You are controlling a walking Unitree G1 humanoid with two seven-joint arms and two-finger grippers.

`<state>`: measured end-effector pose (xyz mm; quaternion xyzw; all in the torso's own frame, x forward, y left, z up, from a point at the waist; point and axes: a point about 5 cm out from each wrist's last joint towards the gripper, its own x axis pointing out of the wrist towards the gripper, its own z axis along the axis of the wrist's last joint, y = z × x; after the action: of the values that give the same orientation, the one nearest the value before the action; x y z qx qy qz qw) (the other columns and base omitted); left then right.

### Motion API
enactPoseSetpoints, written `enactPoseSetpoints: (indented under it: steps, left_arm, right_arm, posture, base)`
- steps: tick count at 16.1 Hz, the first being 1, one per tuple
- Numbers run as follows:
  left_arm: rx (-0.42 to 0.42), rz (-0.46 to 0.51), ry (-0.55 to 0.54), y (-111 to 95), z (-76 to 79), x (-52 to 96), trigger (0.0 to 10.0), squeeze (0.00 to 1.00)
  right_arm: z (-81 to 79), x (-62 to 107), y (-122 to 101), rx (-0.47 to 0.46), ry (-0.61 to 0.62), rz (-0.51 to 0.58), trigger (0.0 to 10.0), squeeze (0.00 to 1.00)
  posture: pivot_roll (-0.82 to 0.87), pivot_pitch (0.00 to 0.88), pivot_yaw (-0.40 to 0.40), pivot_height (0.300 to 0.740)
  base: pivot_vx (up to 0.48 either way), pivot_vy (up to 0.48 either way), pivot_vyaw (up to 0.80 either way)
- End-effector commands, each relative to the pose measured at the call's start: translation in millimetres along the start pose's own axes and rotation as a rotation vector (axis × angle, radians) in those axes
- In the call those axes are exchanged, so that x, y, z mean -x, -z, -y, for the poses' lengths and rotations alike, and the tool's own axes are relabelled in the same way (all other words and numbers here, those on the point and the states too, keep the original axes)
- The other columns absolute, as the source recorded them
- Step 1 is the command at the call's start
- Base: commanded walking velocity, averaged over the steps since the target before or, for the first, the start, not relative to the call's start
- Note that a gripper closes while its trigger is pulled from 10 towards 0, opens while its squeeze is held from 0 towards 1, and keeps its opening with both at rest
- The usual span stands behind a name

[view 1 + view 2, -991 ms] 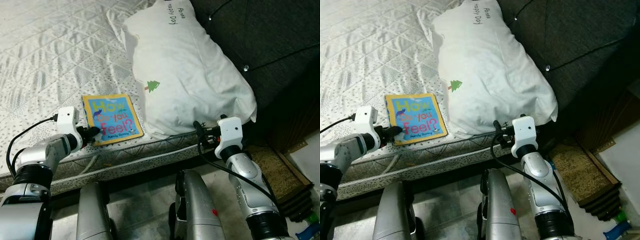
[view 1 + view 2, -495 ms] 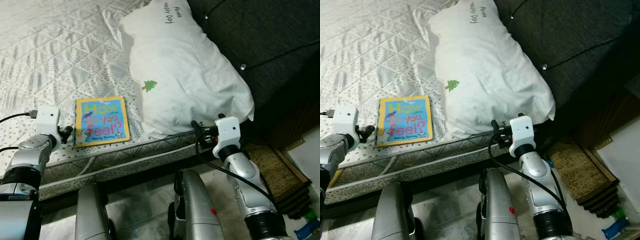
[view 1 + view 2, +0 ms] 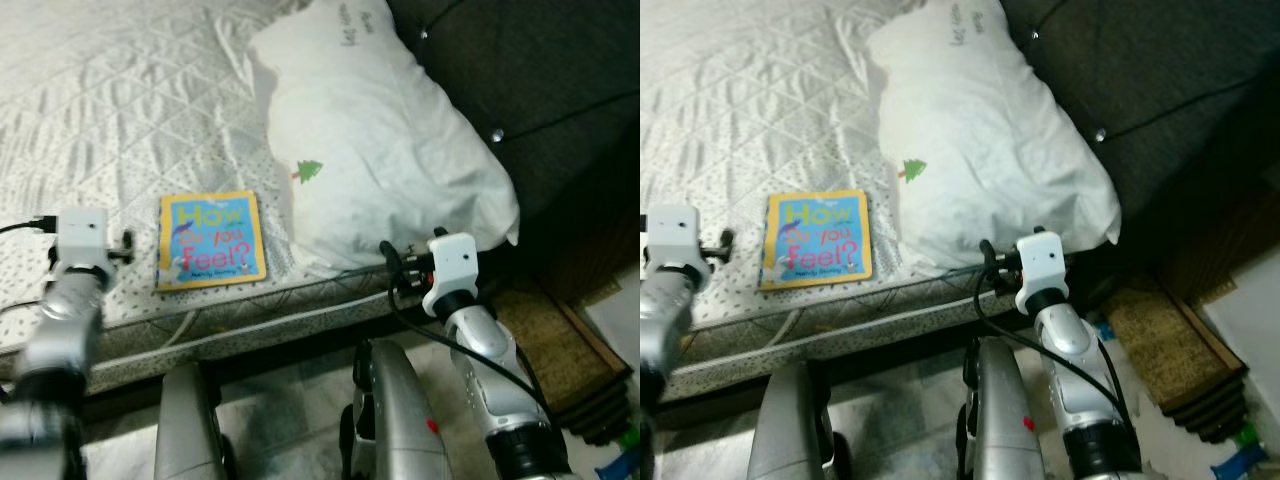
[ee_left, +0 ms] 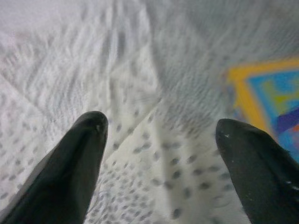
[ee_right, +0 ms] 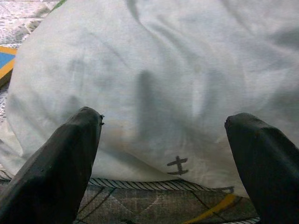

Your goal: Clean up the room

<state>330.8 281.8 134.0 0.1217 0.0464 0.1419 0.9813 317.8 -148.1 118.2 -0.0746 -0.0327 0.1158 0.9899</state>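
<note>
I count one picture book (image 3: 210,240) and one white pillow (image 3: 380,150) on the quilted bed (image 3: 120,100). My left gripper (image 4: 159,135) is spread wide, holding nothing, with the book just to its right. The right gripper (image 5: 163,135) is wide open too, empty, facing the pillow.

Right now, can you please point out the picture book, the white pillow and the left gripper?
picture book (image 3: 210,240): left eye view, middle of the blue cover.
white pillow (image 3: 380,160): left eye view, middle of its white top side.
left gripper (image 4: 161,140): left wrist view, midway between its two open black fingertips.
</note>
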Motion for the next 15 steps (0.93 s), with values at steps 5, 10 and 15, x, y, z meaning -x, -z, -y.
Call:
enactPoseSetpoints:
  steps: [5, 10, 15]
  left_arm:
    - [0.036, 0.209, -0.087, -5, 25.1, 60.7, 10.0, 1.0]
    - [0.058, 0.296, -0.032, -6, 37.9, 92.1, 10.0, 1.0]
    - [0.061, 0.327, -0.04, -7, 36.8, 98.6, 10.0, 1.0]
  right_arm:
    - [-10.8, -8.6, -23, -0.133, -0.011, 0.065, 10.0, 0.0]
    - [-26.9, -13.3, -34, -0.237, -0.063, 0.085, 10.0, 0.0]
    - [-25.9, -19.3, -42, -0.309, -0.07, 0.118, 10.0, 0.0]
  posture:
    - [0.1, 0.208, -0.055, 0.527]
    - [0.12, 0.174, -0.034, 0.527]
    - [0.13, 0.12, -0.028, 0.527]
  base:
    - [0.0, 0.0, 0.0]
    - [0.0, 0.0, 0.0]
    - [0.0, 0.0, 0.0]
